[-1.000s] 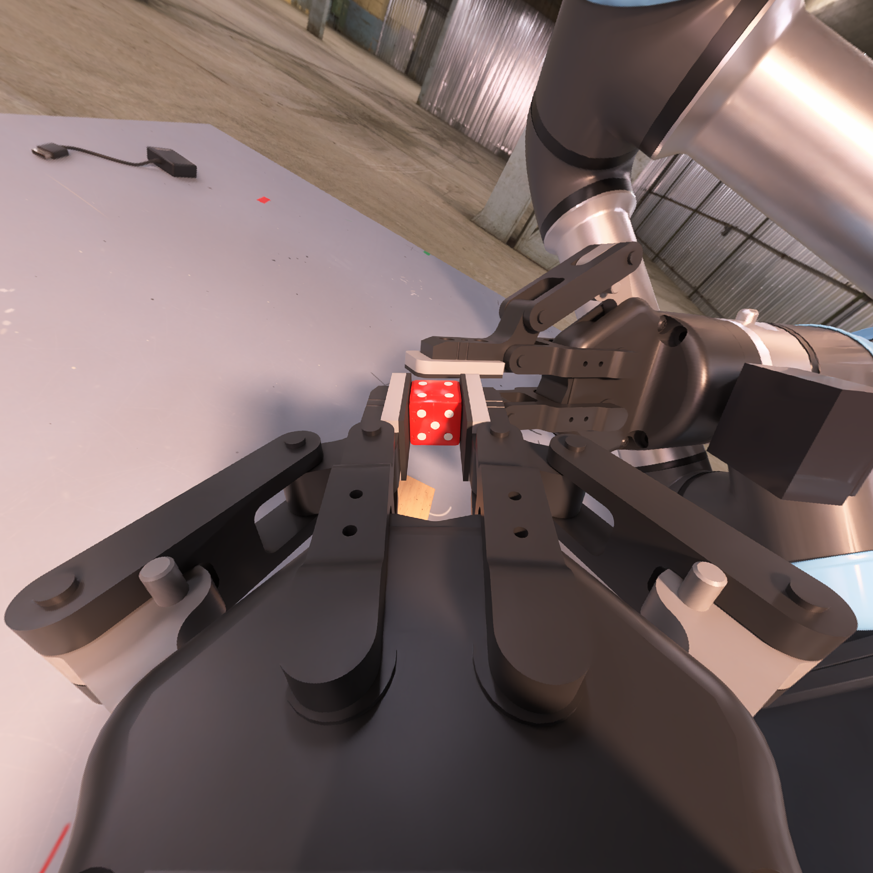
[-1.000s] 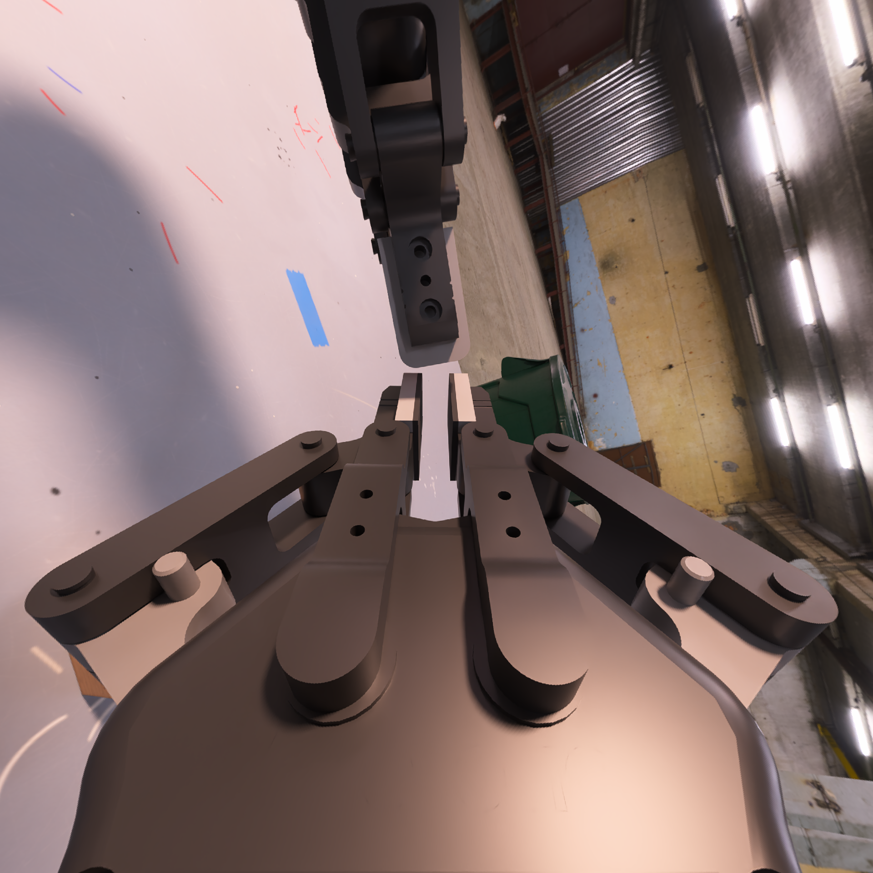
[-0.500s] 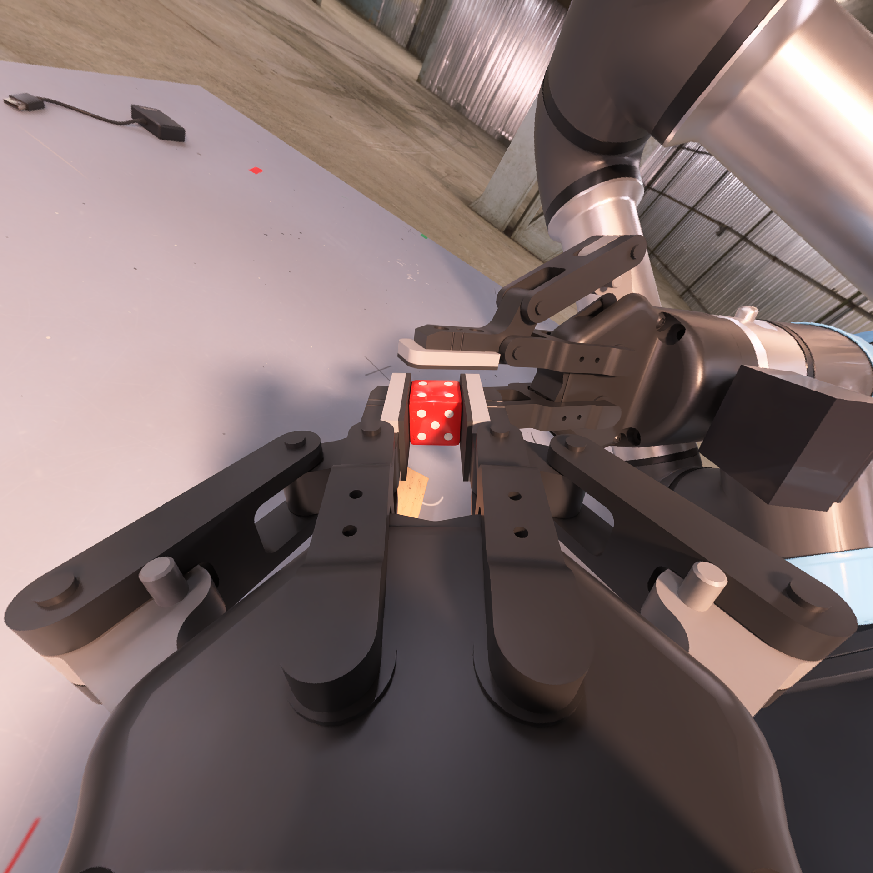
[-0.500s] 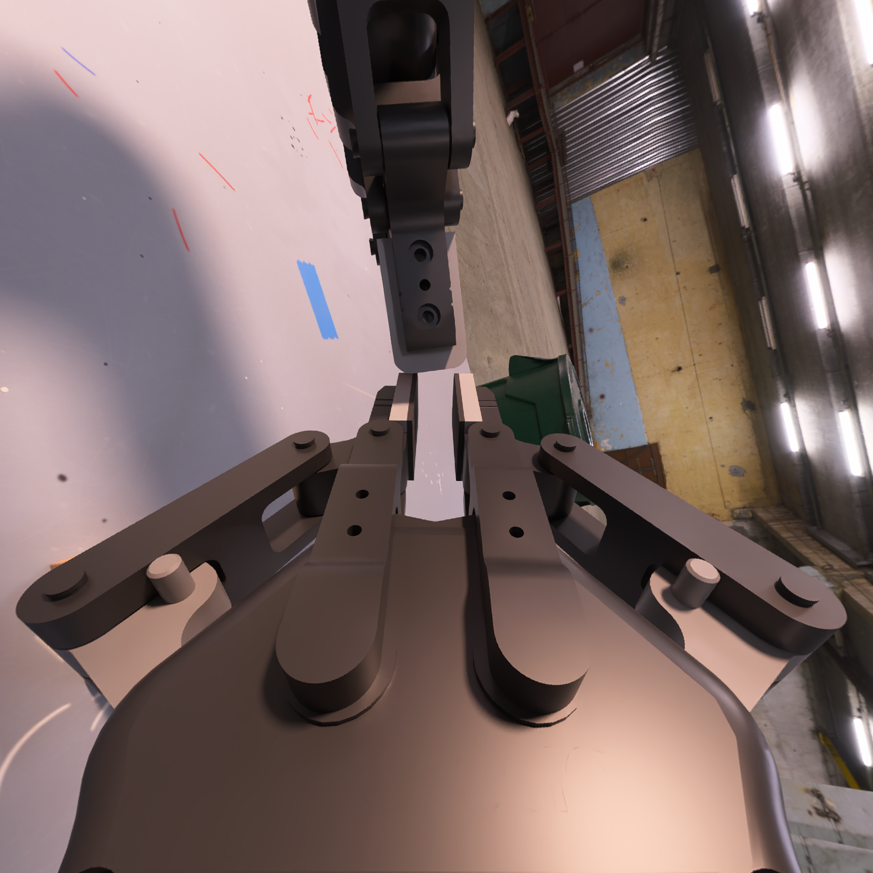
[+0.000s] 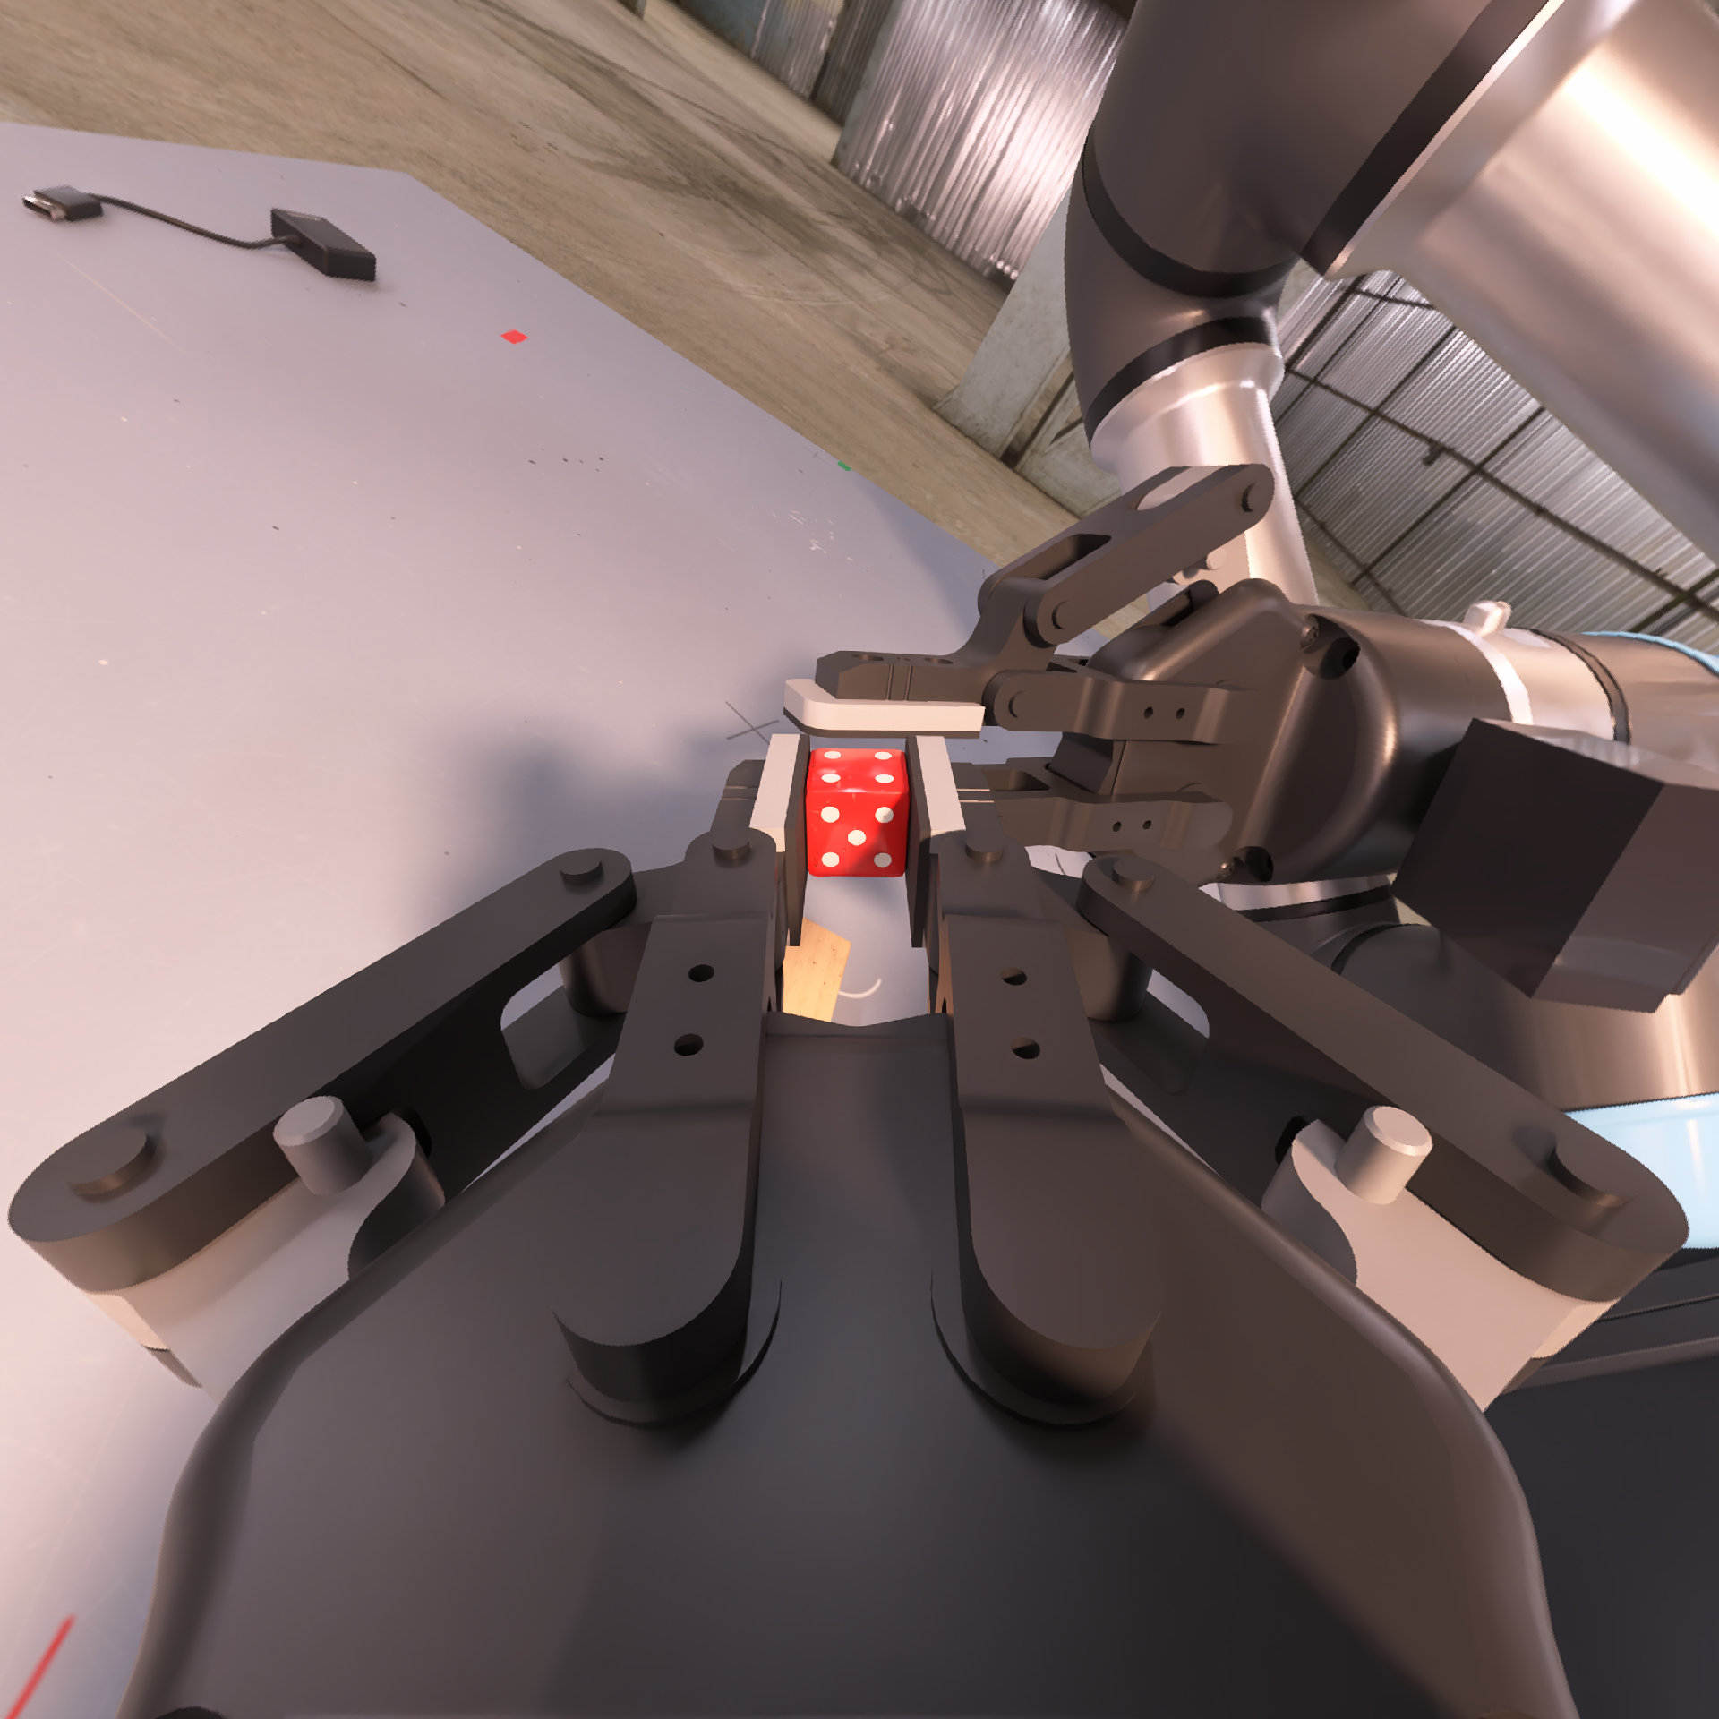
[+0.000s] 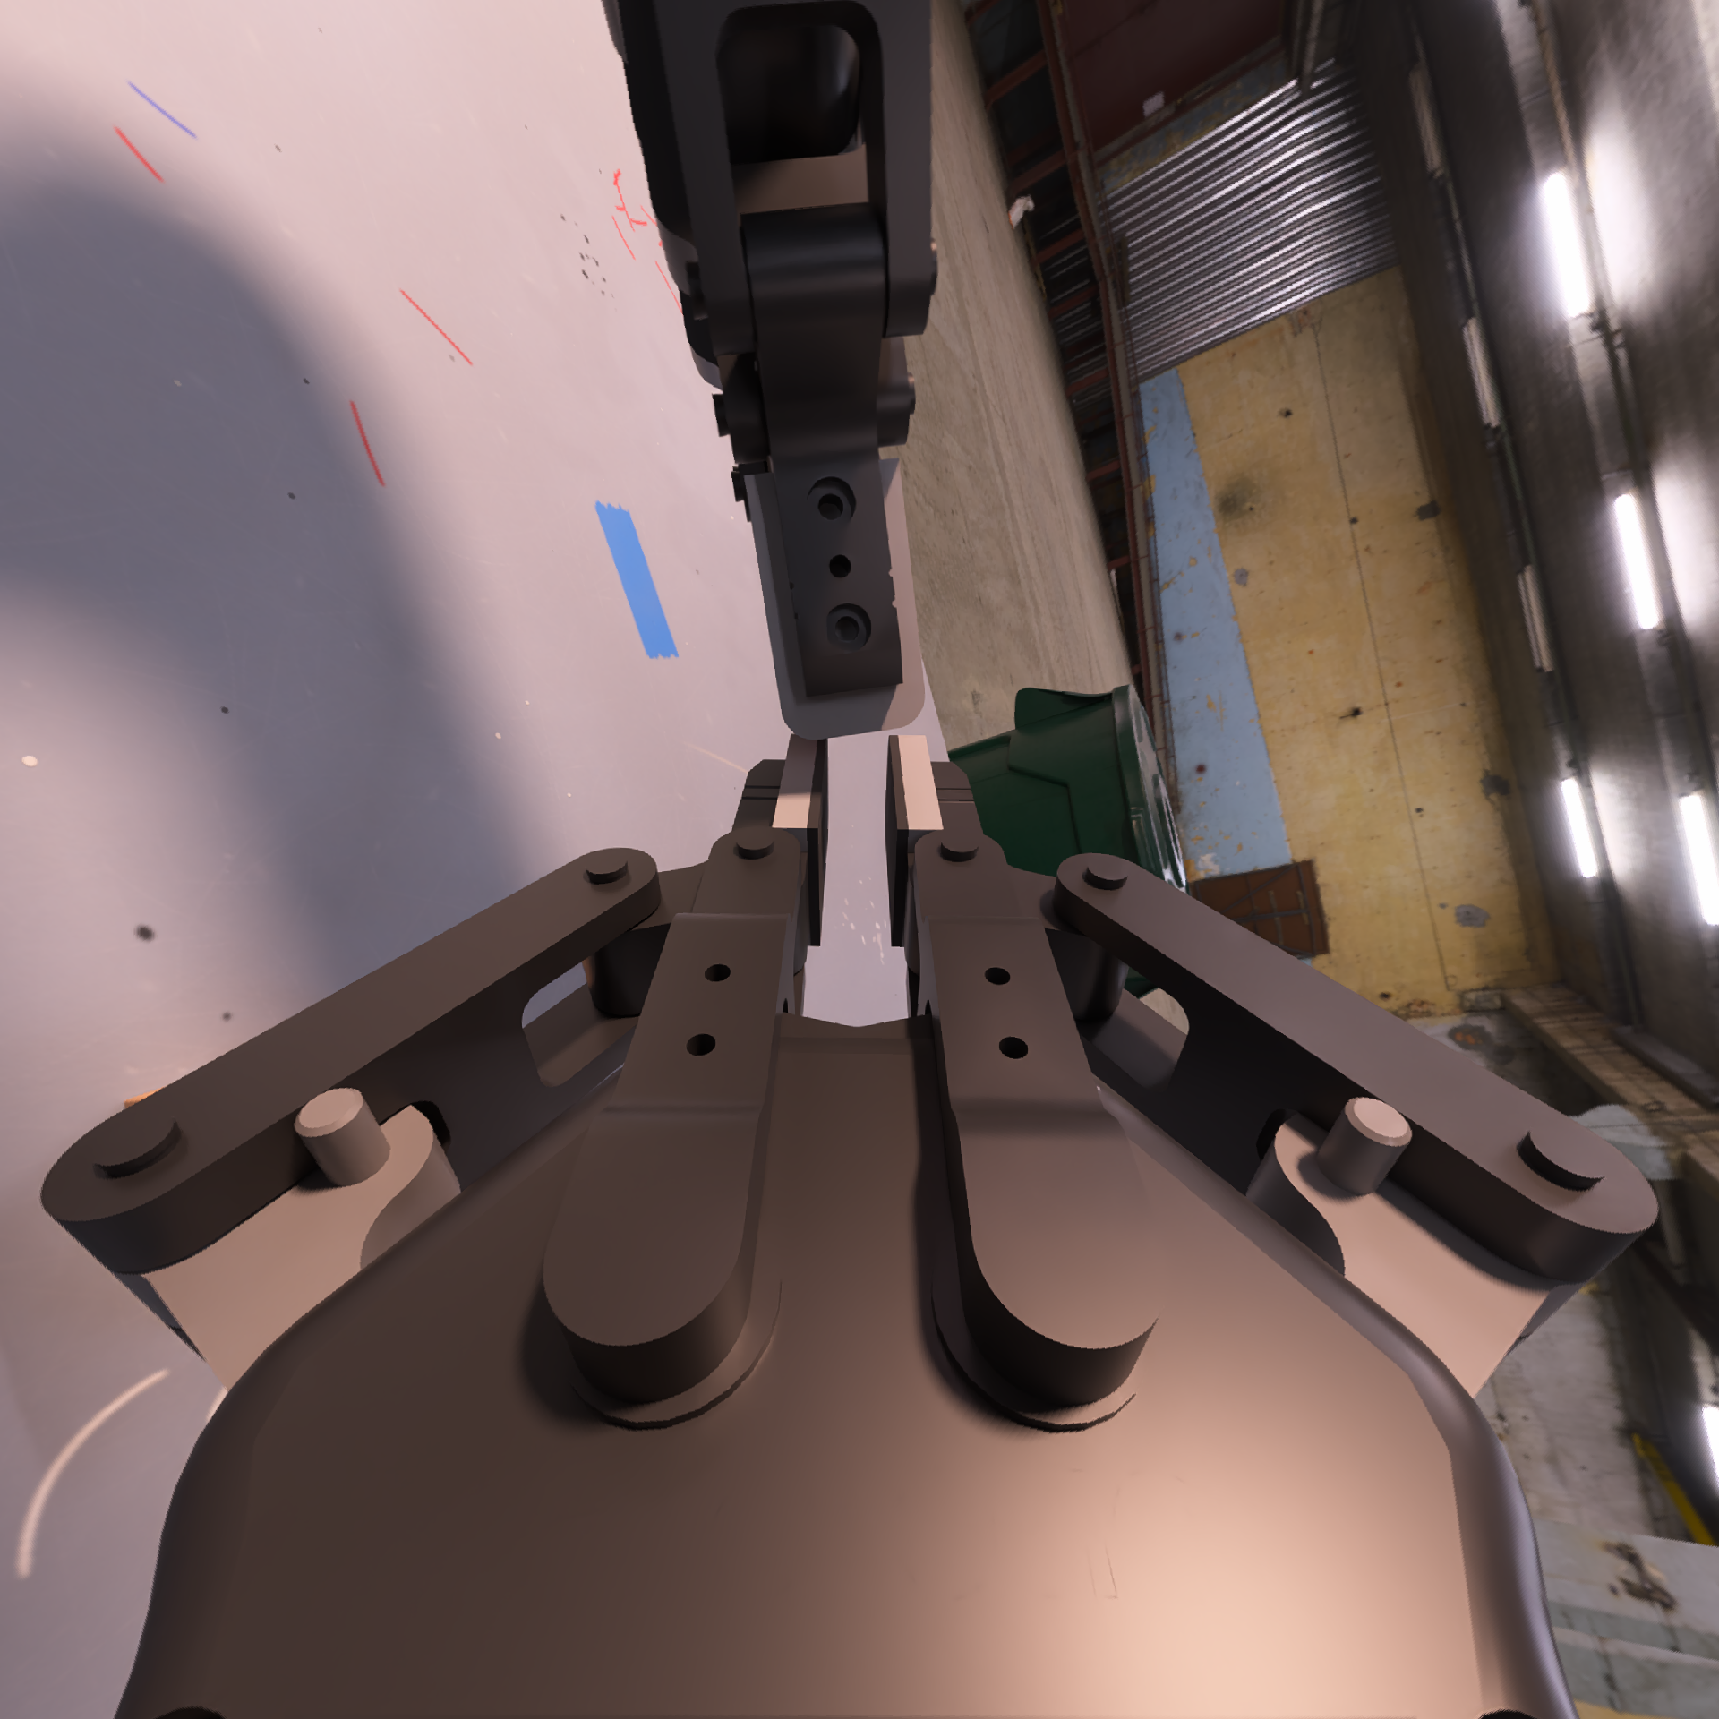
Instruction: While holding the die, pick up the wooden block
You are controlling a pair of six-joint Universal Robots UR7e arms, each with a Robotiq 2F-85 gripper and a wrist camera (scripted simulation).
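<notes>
1. Red with white pips, the die (image 5: 854, 824) sits clamped between the two pads of the left gripper (image 5: 856, 809), near their tips and clear of the table (image 5: 307, 577)
2. The right gripper (image 6: 858, 791) has its pads drawn narrow with a slim gap between them and nothing in that gap; the table surface shows through
3. In the left wrist view the right gripper (image 5: 893, 744) reaches in from the right, its pale upper fingertip just above the die and across the left gripper's tips; whether it touches cannot be told
4. The wooden block (image 5: 815, 969) lies on the table below the left gripper, only a pale corner showing between the fingers
5. No brand, label or legible writing shows on any object
6. Far off on the table lies a black adapter with its cable (image 5: 321, 244), well apart from the grippers
7. In the right wrist view a strip of blue tape (image 6: 635, 579) and thin red marks lie on the table, with a dark green bin (image 6: 1070, 791) beyond its edge
</notes>
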